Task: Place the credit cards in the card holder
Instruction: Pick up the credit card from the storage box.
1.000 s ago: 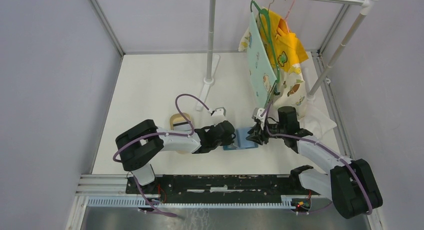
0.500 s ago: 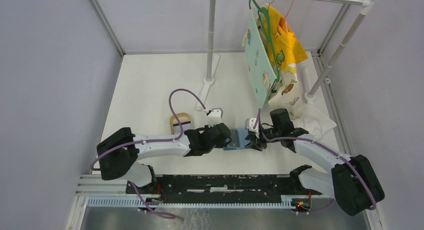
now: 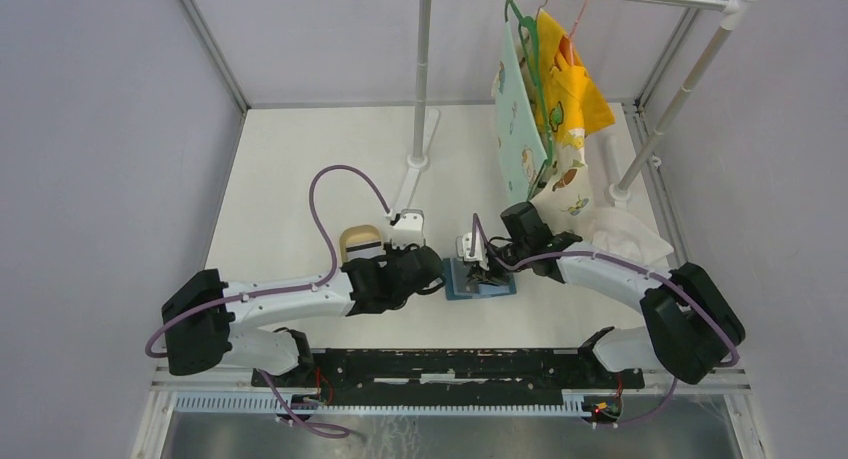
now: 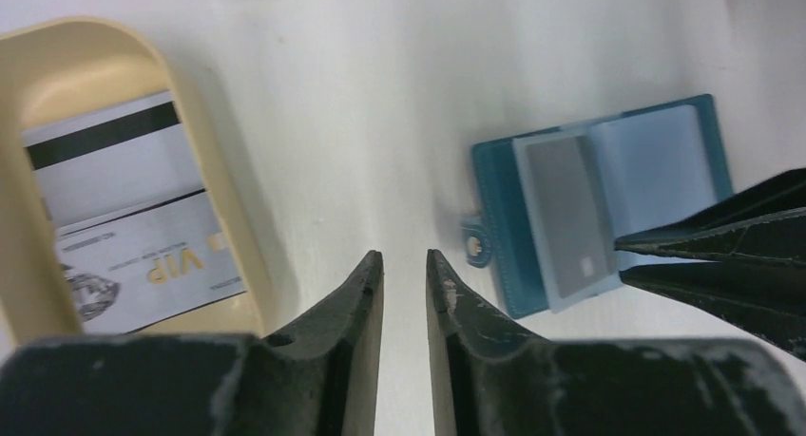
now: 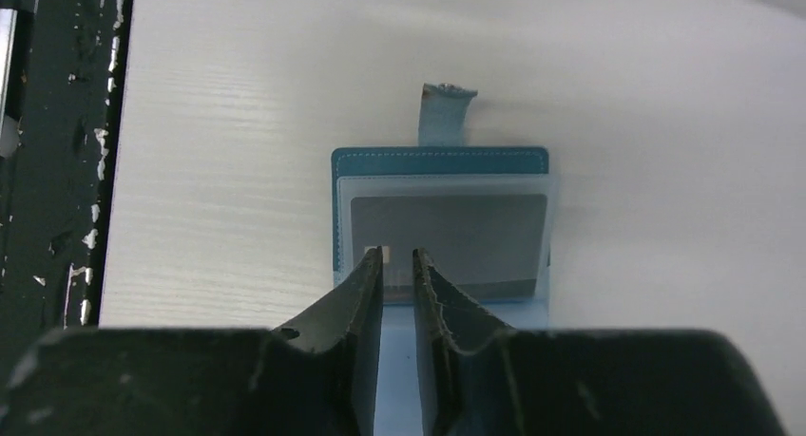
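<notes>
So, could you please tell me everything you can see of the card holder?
The card holder is a teal wallet, lying open and flat on the white table. Clear plastic sleeves lie across it; the top one holds a grey card. A strap with a snap sticks out from one edge. The right gripper, tips slightly apart, is at the sleeve's edge; contact unclear.

the left pincer (image 4: pixel 404 260) hangs over bare white worktop (image 4: pixel 380 94), its jaws a narrow slit apart with nothing between them. at left, a tan tray (image 4: pixel 204 151) holds a black-striped card (image 4: pixel 105 161) and a pale card marked "vip" (image 4: pixel 143 265). at right the teal card holder (image 4: pixel 494 199) lies open, a grey card (image 4: pixel 570 218) under its clear sleeve. the right pincer (image 4: pixel 627 258) reaches in from the right edge, its tips at the sleeve's edge.
</notes>
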`<state>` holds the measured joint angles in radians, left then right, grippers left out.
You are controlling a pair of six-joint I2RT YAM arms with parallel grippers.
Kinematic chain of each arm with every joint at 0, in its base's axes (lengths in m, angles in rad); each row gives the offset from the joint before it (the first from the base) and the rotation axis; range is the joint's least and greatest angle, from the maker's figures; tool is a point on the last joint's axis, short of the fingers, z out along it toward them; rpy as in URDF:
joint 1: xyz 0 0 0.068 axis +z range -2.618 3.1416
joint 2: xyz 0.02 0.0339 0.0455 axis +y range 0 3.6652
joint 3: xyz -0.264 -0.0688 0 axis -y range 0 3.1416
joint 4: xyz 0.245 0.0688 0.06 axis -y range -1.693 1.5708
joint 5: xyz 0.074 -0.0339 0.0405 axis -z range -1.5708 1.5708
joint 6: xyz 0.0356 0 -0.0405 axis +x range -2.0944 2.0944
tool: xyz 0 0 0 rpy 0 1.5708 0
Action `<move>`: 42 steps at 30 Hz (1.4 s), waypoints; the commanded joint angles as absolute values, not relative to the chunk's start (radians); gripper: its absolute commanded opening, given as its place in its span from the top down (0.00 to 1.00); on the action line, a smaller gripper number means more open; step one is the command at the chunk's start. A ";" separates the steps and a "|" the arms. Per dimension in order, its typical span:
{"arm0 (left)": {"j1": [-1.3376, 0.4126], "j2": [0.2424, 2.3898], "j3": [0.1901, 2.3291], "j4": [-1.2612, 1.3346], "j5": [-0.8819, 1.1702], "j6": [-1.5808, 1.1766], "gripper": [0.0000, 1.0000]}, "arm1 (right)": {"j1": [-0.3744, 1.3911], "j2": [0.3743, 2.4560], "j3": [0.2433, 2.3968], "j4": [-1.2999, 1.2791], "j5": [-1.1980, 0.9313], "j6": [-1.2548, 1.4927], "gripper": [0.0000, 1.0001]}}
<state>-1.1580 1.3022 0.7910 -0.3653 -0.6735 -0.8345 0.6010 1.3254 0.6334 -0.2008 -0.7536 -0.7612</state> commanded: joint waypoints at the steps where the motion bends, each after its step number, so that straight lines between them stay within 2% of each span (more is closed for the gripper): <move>1: -1.146 1.261 0.764 -0.444 -0.831 -0.812 0.67 | 0.615 1.380 0.643 -0.130 -0.652 -0.665 0.80; 9: -1.045 1.136 0.661 -0.371 -0.761 -0.748 0.51 | 0.633 1.477 0.669 -0.147 -0.544 -0.640 0.84; 13: -0.944 1.039 0.566 -0.278 -0.629 -0.719 0.46 | 0.633 1.471 0.688 -0.175 -0.565 -0.645 0.83; 17: -0.857 0.947 0.505 -0.238 -0.525 -0.715 0.36 | 0.631 1.431 0.716 -0.242 -0.621 -0.701 0.81; 25: -0.771 0.891 0.526 -0.314 -0.468 -0.625 0.32 | 0.614 1.348 0.694 -0.260 -0.656 -0.741 0.79; 31: -0.748 0.930 0.562 -0.344 -0.421 -0.620 0.43 | 0.609 1.342 0.699 -0.274 -0.670 -0.747 0.79; 33: -0.742 0.933 0.557 -0.321 -0.381 -0.627 0.54 | 0.608 1.340 0.699 -0.274 -0.673 -0.746 0.79; 34: -0.741 0.937 0.559 -0.323 -0.379 -0.638 0.65 | 0.609 1.340 0.698 -0.275 -0.675 -0.747 0.79; 35: -0.739 0.949 0.566 -0.339 -0.386 -0.642 0.71 | 0.609 1.338 0.698 -0.277 -0.676 -0.746 0.79; 38: -0.738 1.008 0.612 -0.445 -0.421 -0.660 0.85 | 0.605 1.332 0.698 -0.279 -0.683 -0.746 0.79; 42: -0.738 1.067 0.643 -0.508 -0.394 -0.674 0.96 | 0.600 1.327 0.699 -0.279 -0.692 -0.744 0.79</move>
<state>-0.7429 1.0225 0.5842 -0.4335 -0.4110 -0.6632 0.6086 1.3586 0.6788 -0.2863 -0.6563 -0.7311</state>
